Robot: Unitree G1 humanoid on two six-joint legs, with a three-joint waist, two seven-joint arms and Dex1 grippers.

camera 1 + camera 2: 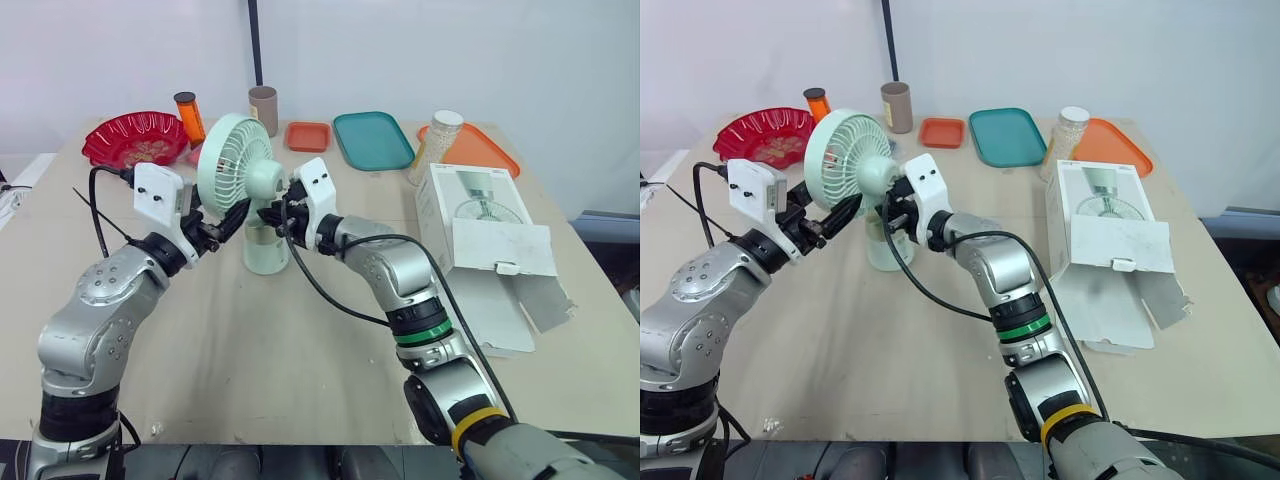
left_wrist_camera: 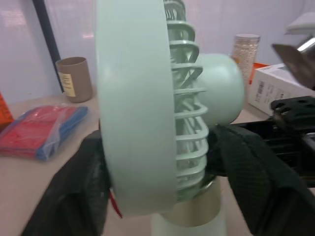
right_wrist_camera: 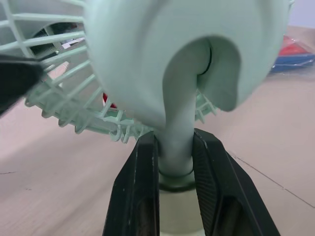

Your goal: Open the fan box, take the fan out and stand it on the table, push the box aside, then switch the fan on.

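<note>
Now, left gripper (image 1: 234, 213) tight on the fan (image 1: 228, 160) cage, right gripper (image 3: 174, 141) tight on its neck.

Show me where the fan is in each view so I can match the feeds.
Left eye view: fan upright, left of centre.
Right eye view: same fan, further left in the picture.
Left wrist view: head seen edge-on, between the left gripper jaws.
Right wrist view: back of head and neck, close up.
Shared landmark: right gripper, jaws shut on the fan's neck.
</note>
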